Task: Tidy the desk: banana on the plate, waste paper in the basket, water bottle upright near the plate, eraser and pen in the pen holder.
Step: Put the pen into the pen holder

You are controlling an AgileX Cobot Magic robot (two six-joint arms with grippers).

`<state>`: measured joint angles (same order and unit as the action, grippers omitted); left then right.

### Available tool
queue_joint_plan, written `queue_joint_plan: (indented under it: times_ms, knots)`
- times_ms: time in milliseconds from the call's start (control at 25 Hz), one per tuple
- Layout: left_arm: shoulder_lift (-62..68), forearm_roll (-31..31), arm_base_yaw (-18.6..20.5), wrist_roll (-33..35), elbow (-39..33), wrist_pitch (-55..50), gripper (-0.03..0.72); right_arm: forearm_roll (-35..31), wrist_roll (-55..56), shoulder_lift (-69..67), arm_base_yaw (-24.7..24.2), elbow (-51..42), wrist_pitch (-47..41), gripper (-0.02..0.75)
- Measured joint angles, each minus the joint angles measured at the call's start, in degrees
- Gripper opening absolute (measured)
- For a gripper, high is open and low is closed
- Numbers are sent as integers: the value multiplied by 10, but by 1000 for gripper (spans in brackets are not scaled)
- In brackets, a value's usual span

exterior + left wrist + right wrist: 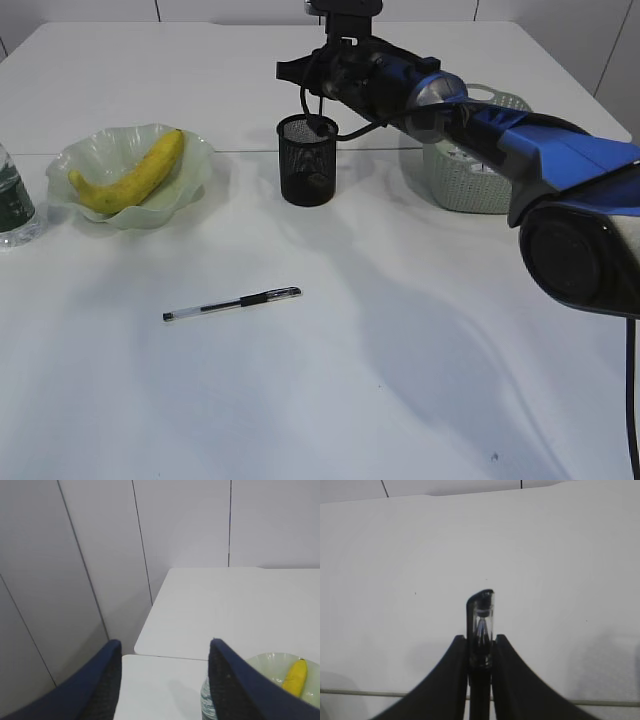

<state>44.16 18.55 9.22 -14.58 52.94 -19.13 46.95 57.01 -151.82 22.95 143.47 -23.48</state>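
Down front lies a black-capped clear pen point(232, 303), well short of the right pincer point(318, 112). That pincer pinches a second clear pen point(481, 630) over the black mesh cup point(307, 160). Left pincer point(162, 675) gapes, holding nothing.

Exterior looks down slantwise across desk point(330, 400) — wrist cameras close, level.
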Motion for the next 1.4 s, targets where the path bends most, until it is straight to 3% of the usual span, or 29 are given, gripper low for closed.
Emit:
queue_joint_plan:
  times_ms: [1400]
  knots:
    - [0, 0, 0, 0, 0, 6, 388, 17, -13, 0, 0, 0, -11, 156]
